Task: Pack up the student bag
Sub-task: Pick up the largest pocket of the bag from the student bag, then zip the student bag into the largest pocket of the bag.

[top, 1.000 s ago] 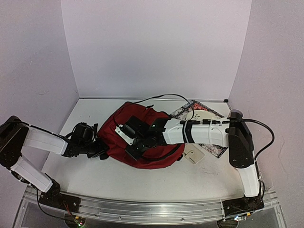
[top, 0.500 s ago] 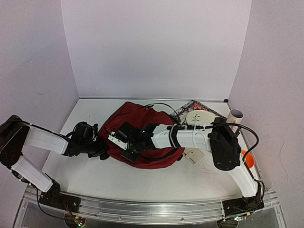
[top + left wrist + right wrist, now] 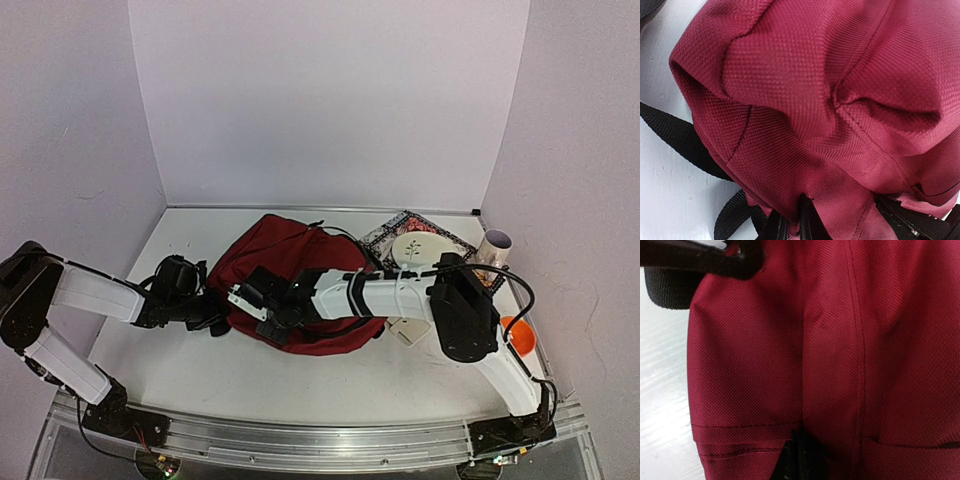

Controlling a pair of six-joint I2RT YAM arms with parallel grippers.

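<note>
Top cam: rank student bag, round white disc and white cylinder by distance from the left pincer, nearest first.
1. student bag: mid-table, right at the left pincer, which pinches its left-end fabric.
2. round white disc: right of centre, beyond the bag's far end.
3. white cylinder: farther right again, close to the right wall.

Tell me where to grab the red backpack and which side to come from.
Probably a bunched fold at the student bag's left end, coming in low from the left along the table. The bag lies slumped with no stiff edge, but its cloth puckers into ridges there that narrow jaws can pinch. The black straps lie flat on the table, harder to get under.
</note>
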